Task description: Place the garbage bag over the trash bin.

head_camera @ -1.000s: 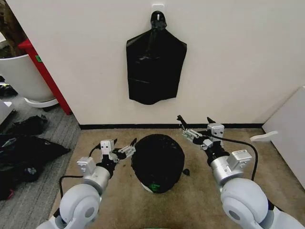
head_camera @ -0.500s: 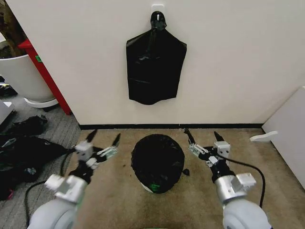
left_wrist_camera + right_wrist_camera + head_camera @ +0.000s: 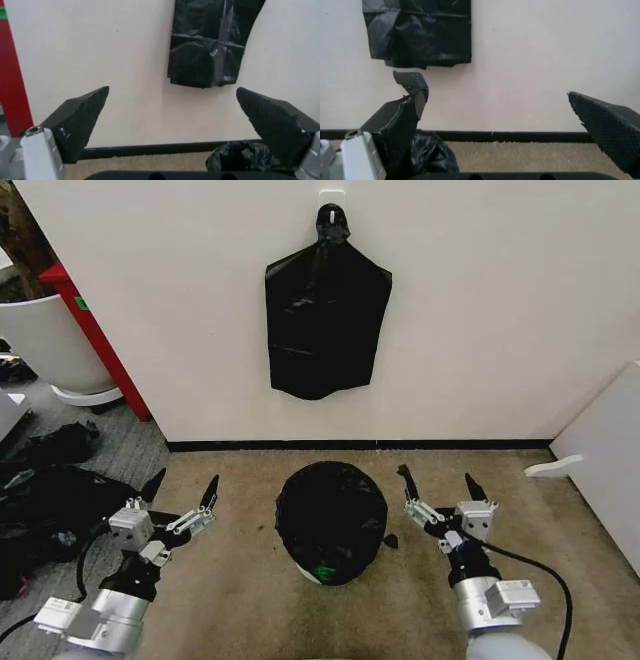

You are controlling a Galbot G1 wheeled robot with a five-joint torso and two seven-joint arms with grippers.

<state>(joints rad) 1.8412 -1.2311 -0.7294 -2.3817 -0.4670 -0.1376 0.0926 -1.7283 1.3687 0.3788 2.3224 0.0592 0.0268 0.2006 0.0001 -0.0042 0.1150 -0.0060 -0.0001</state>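
Garbage bag (image 3: 331, 518) covers the trash bin (image 3: 318, 573) on tan carpet (image 3: 250, 600), centre of head view. Left gripper (image 3: 180, 492) at 9 o'clock has risen and right gripper (image 3: 440, 485) at 3 o'clock has moved lower since 0.5 s ago, fingers spread, empty. Wrist views: spare black bag (image 3: 212, 41) hangs on the cream wall (image 3: 530, 56); no writing legible.

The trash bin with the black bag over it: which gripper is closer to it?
Right, slightly. The right gripper is open beside the trash bin and garbage bag; the left gripper, also open, stands farther off on the opposite side.
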